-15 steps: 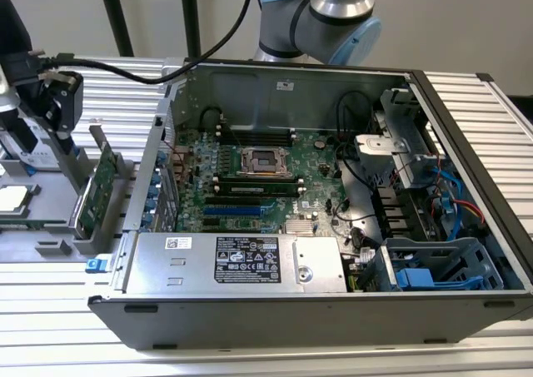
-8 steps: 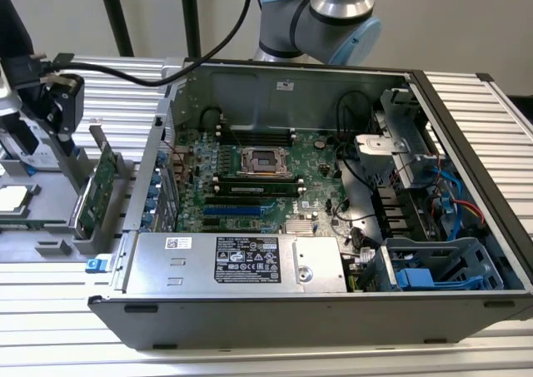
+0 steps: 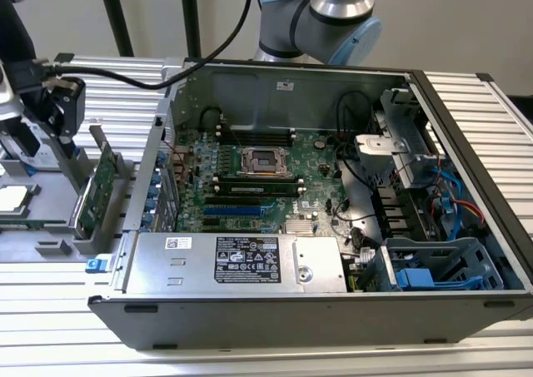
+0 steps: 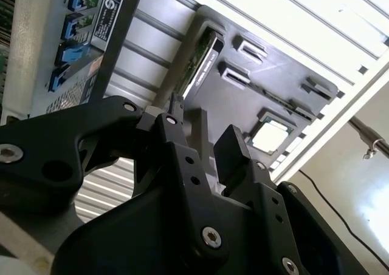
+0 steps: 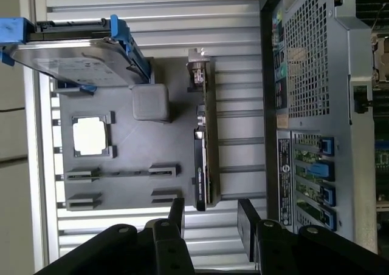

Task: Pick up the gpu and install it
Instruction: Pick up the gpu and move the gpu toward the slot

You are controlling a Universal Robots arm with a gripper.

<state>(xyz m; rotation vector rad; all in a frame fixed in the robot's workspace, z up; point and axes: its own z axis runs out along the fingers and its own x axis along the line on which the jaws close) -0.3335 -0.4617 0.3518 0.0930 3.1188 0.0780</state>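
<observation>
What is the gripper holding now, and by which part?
Nothing. The gripper is open near the gpu, which stands on edge in the dark tray.

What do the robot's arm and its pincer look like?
The arm is a round, silvery-grey tube with fat joints and pale blue caps. A black cable runs out toward its end. The pincer is matte black all over. It has two flat, blocky fingers and chunky links dotted with round screws.
</observation>
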